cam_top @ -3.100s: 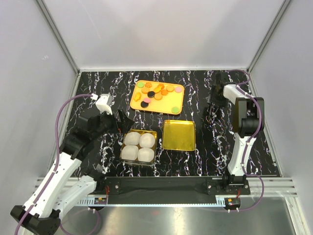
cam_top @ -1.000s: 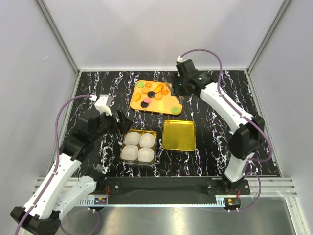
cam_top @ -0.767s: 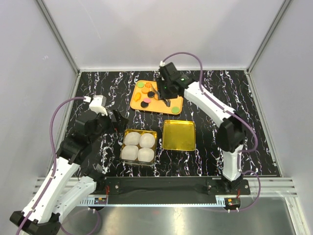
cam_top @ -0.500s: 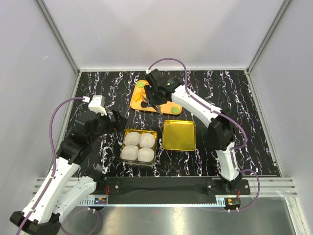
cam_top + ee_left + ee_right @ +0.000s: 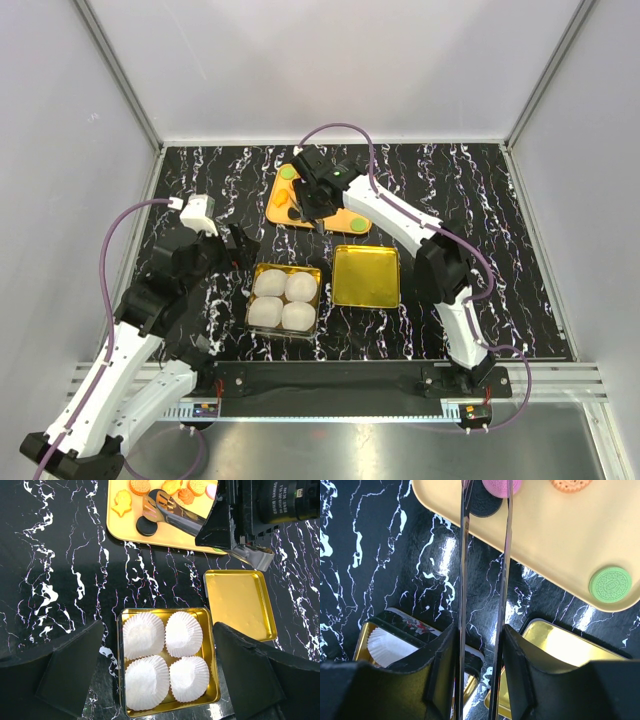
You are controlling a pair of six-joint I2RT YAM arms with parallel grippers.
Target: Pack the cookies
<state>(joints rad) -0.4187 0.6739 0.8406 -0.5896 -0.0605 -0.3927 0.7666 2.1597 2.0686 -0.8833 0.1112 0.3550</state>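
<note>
While the right tool (image 5: 486,486) hangs over the yellow tray (image 5: 560,535) with its long blades part-way apart, the pink cookie (image 5: 497,485) lies straight ahead between their tips; whether it is gripped cannot be told.

arms (image 5: 120,360): white links, black joints | cables (image 5: 109,270): purple | right hand (image 5: 486,490): long, seemingly metal tongs

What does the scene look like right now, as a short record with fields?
tray: yellow rectangular tray, holding small flat cookies
tin: gold square tin, four white paper cups, all empty
lid: gold lid beside tin, empty
left gripper: open, near tin, holding nothing
right gripper: long metal blades at pink round cookie; grip unclear
</note>
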